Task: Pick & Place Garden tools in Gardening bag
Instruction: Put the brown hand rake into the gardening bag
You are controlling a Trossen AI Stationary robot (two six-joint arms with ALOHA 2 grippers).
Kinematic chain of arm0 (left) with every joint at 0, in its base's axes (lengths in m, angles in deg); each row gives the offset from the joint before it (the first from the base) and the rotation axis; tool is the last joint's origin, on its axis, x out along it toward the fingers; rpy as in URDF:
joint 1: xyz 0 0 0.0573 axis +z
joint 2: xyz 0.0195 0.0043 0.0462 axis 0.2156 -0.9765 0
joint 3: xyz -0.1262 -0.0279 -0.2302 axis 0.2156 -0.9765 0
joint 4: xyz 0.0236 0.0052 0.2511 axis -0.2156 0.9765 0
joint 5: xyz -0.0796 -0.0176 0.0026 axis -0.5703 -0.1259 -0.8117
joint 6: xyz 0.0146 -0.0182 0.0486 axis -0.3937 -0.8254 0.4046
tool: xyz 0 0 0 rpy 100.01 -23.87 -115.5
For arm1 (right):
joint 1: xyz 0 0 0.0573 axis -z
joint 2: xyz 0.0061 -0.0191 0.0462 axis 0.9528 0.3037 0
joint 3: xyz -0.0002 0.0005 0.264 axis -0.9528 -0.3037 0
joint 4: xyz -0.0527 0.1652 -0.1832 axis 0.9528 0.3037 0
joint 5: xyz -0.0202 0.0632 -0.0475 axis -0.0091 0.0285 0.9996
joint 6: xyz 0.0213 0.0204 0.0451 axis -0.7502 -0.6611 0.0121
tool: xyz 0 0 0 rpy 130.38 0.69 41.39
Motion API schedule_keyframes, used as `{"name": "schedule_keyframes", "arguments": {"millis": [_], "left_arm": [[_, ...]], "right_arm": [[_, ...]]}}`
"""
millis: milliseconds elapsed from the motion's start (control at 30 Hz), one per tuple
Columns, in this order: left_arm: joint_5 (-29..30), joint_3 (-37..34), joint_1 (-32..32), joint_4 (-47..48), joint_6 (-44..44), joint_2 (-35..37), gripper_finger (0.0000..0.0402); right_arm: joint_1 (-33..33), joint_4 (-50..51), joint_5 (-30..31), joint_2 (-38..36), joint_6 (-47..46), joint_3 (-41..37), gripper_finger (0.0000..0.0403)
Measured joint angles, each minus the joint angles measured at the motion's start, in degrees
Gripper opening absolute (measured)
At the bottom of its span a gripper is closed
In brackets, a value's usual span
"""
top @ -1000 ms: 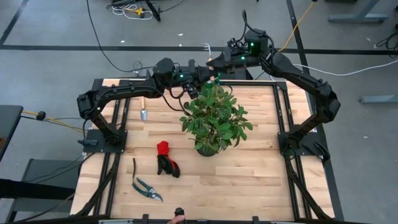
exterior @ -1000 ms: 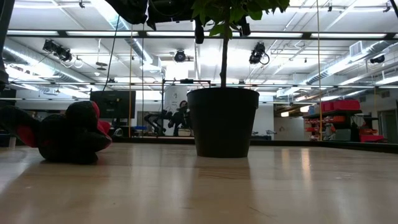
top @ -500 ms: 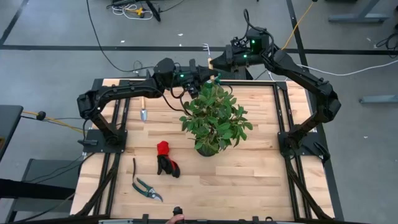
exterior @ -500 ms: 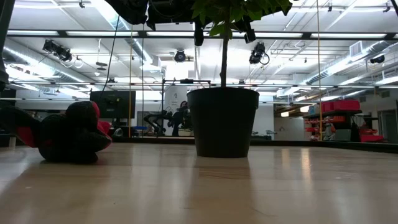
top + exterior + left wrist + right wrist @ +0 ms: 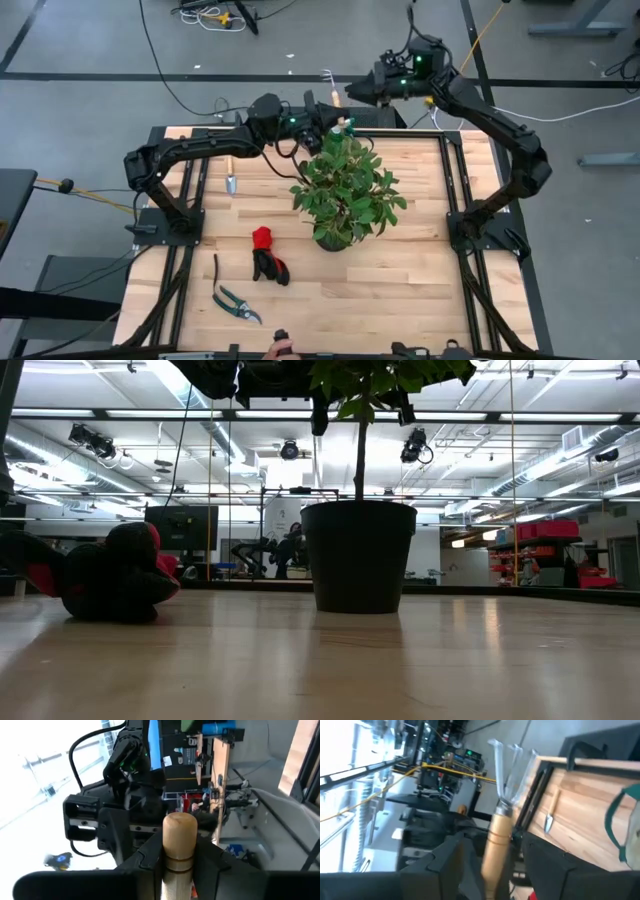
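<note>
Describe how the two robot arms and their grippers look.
Both arms are dark, jointed and slender, with small green lights glowing near the wrists. The left gripper and right gripper each have two broad, dark, angular fingers. Black cables run along the arms.

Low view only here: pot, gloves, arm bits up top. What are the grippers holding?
Observer: The right gripper is part open beside a hand rake. The wooden shaft is clear of its fingers and the metal prongs point away from the wrist.
Operator: Left one?
Observer: The left gripper is clamped on the rake's wooden handle.
Operator: Any tools lying on the table besides the gloves?
Observer: From above there is a trowel on the left arm's side. The pruning shears lie apart from the gloves.
</note>
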Motion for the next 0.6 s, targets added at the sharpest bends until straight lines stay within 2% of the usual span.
{"name": "schedule_keyframes", "arguments": {"millis": [133, 467, 600], "left_arm": [[-0.05, -0.02, 0.72, -0.02, -6.1, 0.0, 0.0077], [-0.03, 0.0, 3.61, 0.24, -13.18, 0.02, 0.0081], [0.63, 0.0, 4.7, 3.53, -14.54, 0.07, 0.0076]], "right_arm": [[1.55, -2.76, -1.75, -0.93, 0.6, 0.0, 0.0198], [2.26, -4.85, -2.8, -1.57, 2.87, 0.0, 0.0198], [2.26, -4.79, -2.8, -1.57, 3.71, 0.0, 0.0198]]}}
